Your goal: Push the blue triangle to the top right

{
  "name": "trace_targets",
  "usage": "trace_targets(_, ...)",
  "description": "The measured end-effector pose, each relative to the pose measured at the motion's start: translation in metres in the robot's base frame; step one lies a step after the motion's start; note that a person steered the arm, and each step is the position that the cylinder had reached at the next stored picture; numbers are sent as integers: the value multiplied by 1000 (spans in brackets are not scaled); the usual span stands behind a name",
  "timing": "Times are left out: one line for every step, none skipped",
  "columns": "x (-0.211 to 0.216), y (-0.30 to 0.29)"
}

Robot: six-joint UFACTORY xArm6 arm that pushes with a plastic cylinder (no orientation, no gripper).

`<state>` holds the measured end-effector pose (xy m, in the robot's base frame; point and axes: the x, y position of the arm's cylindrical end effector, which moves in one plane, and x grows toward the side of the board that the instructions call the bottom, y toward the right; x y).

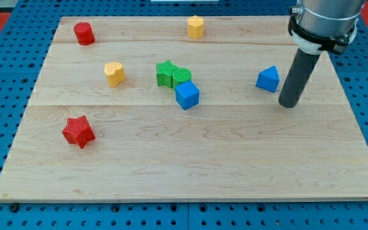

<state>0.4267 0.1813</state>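
The blue triangle [268,79] lies on the wooden board [190,160] at the view's right, a little above mid-height. My tip [289,104] stands just to the right of it and slightly lower, a small gap apart from it. The dark rod rises from the tip to the arm's head at the view's top right corner.
A blue cube [187,95] sits beside a green cylinder [181,76] and a green star [165,73] near the centre. A yellow heart-like block [114,73] lies left of them. A red cylinder [84,33] sits top left, a yellow hexagon [195,27] top centre, a red star [78,131] lower left.
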Motion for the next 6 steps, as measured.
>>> trace_targets(-48, -20)
trace_targets(-28, -19)
trace_targets(-29, -51)
trace_targets(-95, -50)
trace_targets(-136, -56)
trace_targets(-150, -54)
